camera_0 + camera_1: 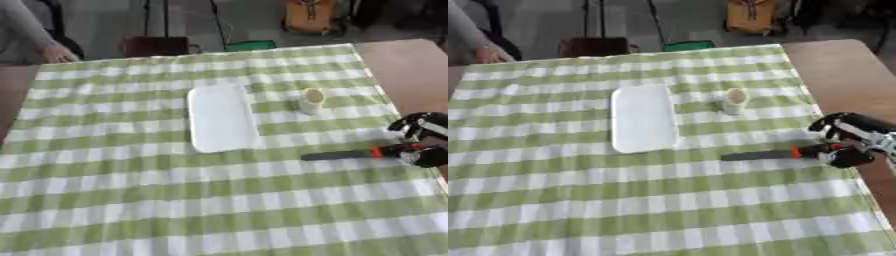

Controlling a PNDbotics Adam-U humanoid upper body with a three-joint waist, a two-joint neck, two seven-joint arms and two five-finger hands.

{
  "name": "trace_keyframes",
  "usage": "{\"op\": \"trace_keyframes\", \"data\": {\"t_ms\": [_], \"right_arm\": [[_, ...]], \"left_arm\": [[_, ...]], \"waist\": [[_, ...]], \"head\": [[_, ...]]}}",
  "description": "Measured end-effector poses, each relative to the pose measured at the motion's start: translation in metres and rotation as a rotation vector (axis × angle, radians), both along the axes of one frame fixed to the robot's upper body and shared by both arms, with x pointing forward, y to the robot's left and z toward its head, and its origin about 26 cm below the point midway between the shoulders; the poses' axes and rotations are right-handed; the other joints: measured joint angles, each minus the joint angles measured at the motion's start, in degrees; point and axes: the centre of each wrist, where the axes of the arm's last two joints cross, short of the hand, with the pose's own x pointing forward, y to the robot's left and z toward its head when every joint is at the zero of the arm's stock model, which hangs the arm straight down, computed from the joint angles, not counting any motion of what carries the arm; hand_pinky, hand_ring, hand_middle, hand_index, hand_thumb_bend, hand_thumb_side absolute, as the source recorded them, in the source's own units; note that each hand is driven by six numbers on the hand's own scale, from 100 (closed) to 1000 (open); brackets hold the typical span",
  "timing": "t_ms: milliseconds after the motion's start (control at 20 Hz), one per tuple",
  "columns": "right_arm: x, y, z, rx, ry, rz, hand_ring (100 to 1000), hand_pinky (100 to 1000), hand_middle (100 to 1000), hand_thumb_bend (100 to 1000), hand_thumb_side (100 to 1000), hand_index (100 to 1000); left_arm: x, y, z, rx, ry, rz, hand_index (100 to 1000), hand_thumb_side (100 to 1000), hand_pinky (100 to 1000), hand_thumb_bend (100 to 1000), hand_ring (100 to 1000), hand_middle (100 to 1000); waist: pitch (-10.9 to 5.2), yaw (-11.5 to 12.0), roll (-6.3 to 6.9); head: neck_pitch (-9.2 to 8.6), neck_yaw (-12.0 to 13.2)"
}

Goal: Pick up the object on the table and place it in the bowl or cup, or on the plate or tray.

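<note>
Right eye view: we find the right hand (852,141) open at the knife (773,154) handle at the table; transfer to the tray (642,119) remains outstanding.

Grey floor (105,25) (perhaps concrete) beyond table (842,75)

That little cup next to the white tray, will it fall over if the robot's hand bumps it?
Probably not. The cup stands upright, small and wider than tall, so a sideways bump would more likely slide it than tip it. It looks light. The tray lies flat and should stay put.
</note>
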Motion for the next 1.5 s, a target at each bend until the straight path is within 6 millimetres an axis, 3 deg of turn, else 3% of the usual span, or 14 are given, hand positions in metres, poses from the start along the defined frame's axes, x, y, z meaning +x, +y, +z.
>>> {"op": "trace_keyframes", "data": {"t_ms": [350,650,1100,1500], "right_arm": [[-0.001,-0.003,0.002,-0.001,0.005,0.003,761,719,806,283,211,864],[-0.003,-0.004,0.004,0.004,0.024,0.020,759,717,805,355,281,866],[-0.009,-0.011,0.023,-0.006,-0.013,0.021,761,720,805,353,294,867],[-0.011,-0.013,0.024,-0.009,-0.002,0.016,758,719,799,338,287,862]], "left_arm": [[0.000,0.000,0.000,0.000,0.000,0.000,845,811,568,637,712,813],[0.000,0.000,0.000,0.002,0.000,-0.001,845,811,568,637,712,813],[0.000,0.000,0.000,0.003,0.002,-0.001,845,811,568,638,712,813],[0.000,0.000,0.000,0.004,0.004,-0.001,845,812,569,638,712,813]], "waist": [[0.00,0.0,-0.04],[-0.01,0.0,-0.28],[-0.15,0.0,-0.77],[-0.16,0.0,-0.74]], "head": [[0.05,0.0],[0.18,0.0],[0.22,0.2],[0.22,0.3]]}}
